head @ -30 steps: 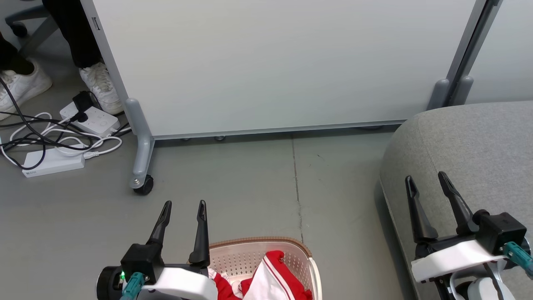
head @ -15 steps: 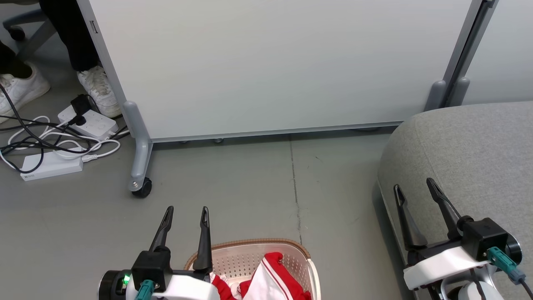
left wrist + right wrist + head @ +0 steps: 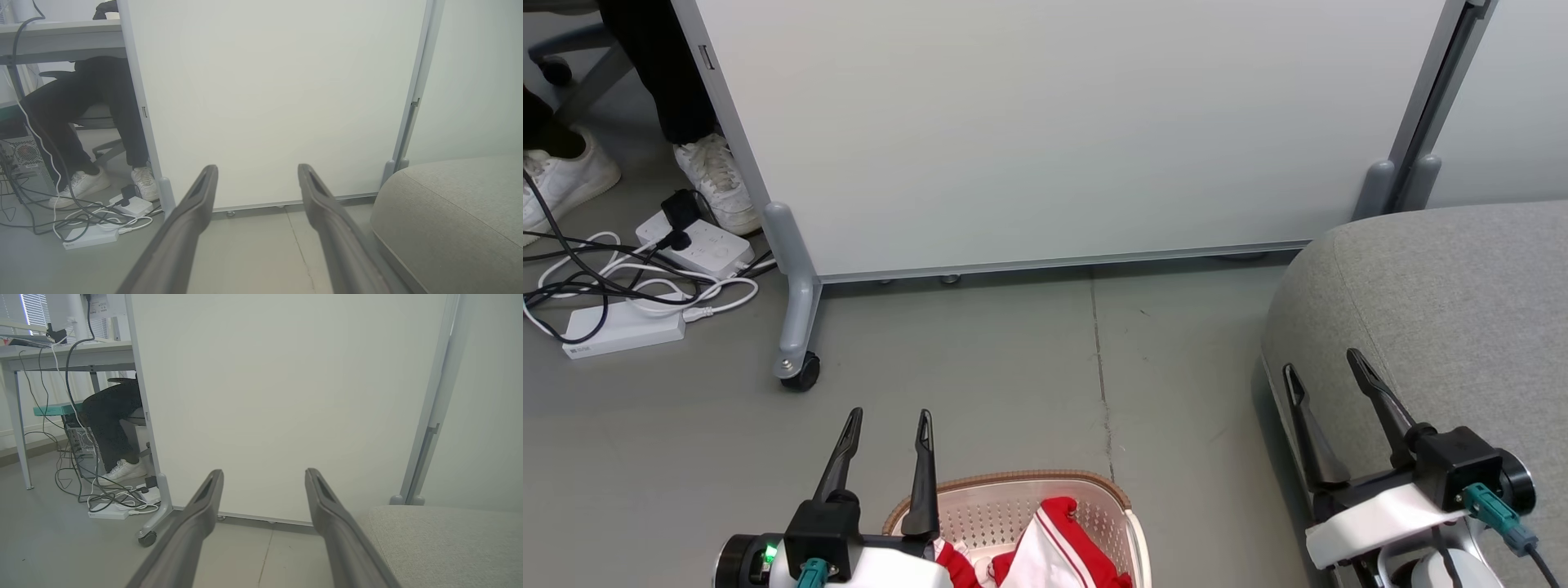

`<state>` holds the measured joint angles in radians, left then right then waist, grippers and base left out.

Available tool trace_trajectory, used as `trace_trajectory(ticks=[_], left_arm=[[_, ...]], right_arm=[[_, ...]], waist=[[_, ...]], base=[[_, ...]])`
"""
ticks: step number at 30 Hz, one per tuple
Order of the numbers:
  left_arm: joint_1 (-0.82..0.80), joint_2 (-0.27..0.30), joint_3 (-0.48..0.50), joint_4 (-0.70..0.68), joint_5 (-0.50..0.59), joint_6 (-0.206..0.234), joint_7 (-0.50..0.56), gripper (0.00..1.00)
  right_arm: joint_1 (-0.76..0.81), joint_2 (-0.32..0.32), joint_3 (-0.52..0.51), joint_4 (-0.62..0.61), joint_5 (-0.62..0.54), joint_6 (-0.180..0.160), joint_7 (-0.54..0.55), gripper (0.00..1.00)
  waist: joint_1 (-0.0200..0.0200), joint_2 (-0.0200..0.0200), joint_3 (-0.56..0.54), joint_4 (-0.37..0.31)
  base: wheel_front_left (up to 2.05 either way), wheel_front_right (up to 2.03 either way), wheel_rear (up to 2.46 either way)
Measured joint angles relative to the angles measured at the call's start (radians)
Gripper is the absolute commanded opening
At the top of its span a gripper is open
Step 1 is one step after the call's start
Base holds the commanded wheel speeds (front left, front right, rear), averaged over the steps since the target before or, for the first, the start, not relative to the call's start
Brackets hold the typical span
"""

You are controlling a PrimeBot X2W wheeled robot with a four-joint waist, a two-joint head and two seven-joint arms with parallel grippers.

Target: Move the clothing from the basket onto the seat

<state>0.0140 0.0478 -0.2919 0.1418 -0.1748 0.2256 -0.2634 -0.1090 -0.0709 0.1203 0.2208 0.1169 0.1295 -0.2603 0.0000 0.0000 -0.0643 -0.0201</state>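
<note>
We are viewing the basket (image 3: 1013, 477) standing on the floor (image 3: 1013, 359) at the bottom edge of the head view. The clothing (image 3: 1054, 543) is lying inside it, red with white panels and thin stripes, bunched up against the perforated wall. We are holding the left fingers (image 3: 921, 474) spread and empty over the basket's left rim. We are holding the right fingers (image 3: 1316, 461) spread and empty over the edge of the seat (image 3: 1445, 294), which is standing to the basket's right, apart from it.
</note>
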Motion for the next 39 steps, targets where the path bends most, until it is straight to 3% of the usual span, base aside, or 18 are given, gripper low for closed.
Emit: trace_trajectory(ticks=[28,39], left_arm=[[0.002,0.0,0.003,0.002,-0.012,-0.022,0.0,1.0],[-0.007,0.0,-0.045,0.147,-0.017,-0.05,-0.001,1.0]], right_arm=[[-0.001,-0.001,0.003,-0.001,0.022,0.0,0.0,1.0],[-0.005,-0.002,-0.037,0.004,0.019,0.0,0.0,1.0]], waist=[[0.0,0.0,0.002,-0.002],[0.0,0.0,0.061,-0.02]], base=[[0.0,0.0,0.0],[0.0,0.0,0.0]])
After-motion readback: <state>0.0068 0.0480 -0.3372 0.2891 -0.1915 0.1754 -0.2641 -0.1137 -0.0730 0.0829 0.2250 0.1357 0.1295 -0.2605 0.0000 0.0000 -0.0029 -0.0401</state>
